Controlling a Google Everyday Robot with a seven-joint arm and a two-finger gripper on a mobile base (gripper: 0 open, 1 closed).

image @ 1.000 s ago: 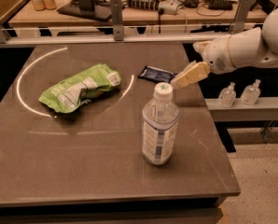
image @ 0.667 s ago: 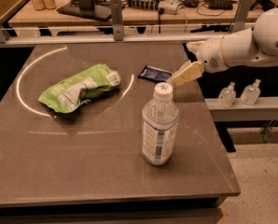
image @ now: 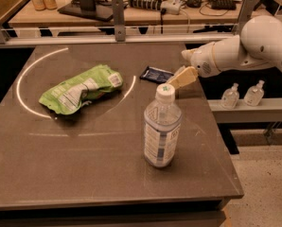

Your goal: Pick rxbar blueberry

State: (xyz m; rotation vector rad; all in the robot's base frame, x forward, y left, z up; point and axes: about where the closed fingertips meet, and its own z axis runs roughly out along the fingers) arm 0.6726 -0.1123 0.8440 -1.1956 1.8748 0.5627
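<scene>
Gripper [image: 181,78] hovers just beside the dark blue snack bar [image: 156,74] near the table's [image: 84,169] far edge; it is spread wide.

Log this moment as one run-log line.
stage: pre-grasp | pincer: just right of rxbar blueberry, contact unclear | bar: flat on table, not lifted | bottle: upright, nearer camera

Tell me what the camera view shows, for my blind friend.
The robot's tool hovers just right of a small dark blue bar near the far edge of the table. A green bag lies left, a clear bottle stands in front.
</scene>
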